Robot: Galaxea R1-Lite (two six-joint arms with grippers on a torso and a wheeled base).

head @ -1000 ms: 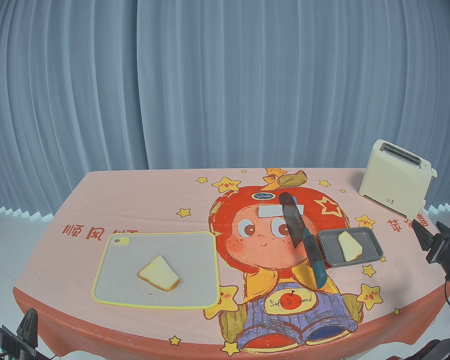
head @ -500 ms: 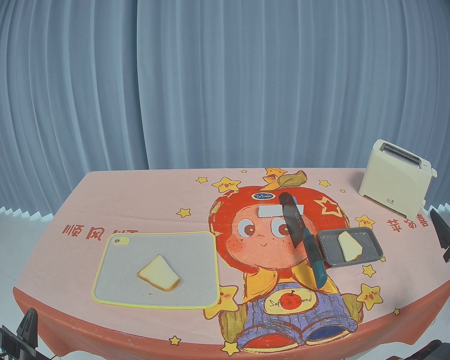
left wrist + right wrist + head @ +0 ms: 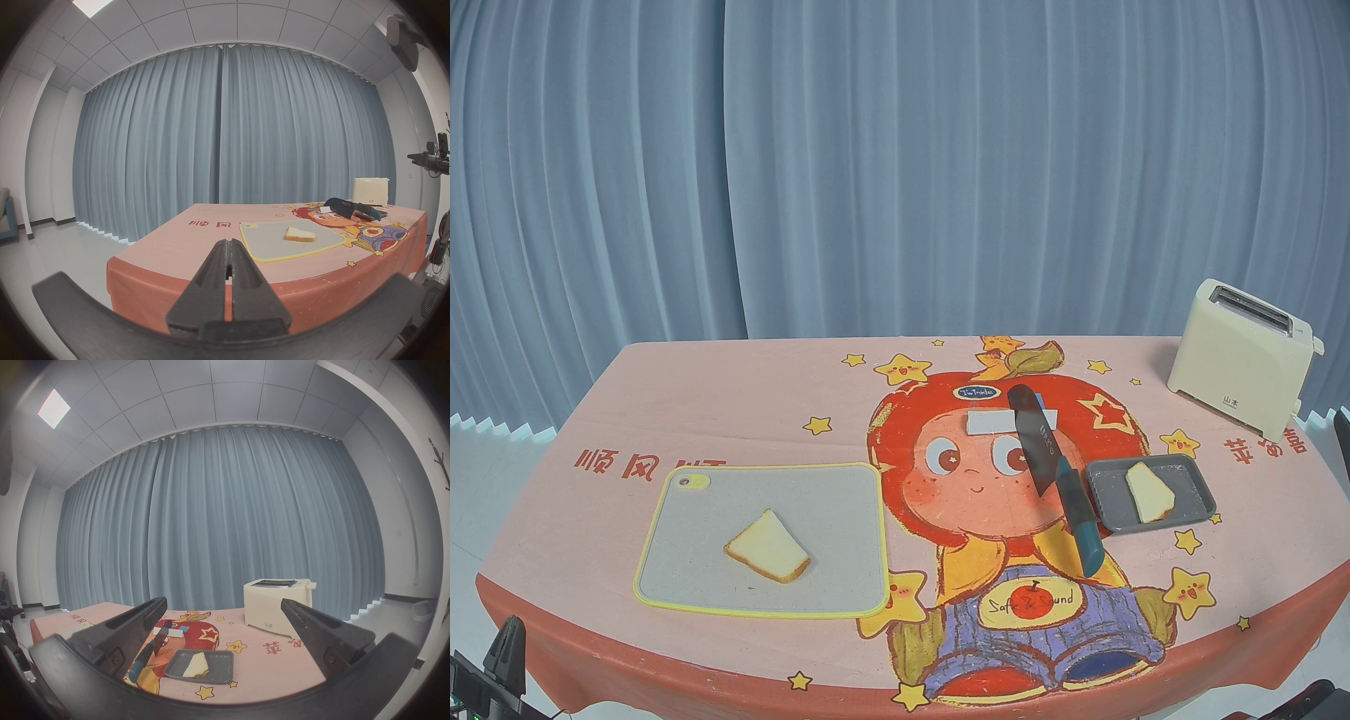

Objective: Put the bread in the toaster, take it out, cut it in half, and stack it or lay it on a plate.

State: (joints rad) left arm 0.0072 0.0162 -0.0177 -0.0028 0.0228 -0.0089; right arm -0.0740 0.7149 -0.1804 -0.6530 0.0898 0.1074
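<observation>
Evidently past the cut: finds one bread half (image 3: 768, 547) lying flat near the middle of the cutting board (image 3: 684, 562) on the left of the desk (image 3: 684, 403), and the second half (image 3: 1149, 491) already on the grey plate (image 3: 1106, 483) on the right. Notes the knife (image 3: 1059, 473) laid down between board and plate, handle just beside the plate's edge, blade across a small white block (image 3: 989, 422); toaster (image 3: 1242, 352) at the far right corner. Finds the left tool (image 3: 229, 267) pressed closed on nothing, low off the desk's near left edge; right tool (image 3: 221, 603) spread wide, gripping nothing, off the right side facing plate and toaster. Judges the plating step half done. Calls next for opening the left tool, coming down over the board, pinching the half there by its edges and carrying it across, clear of the knife, to lie on or beside its mate.
</observation>
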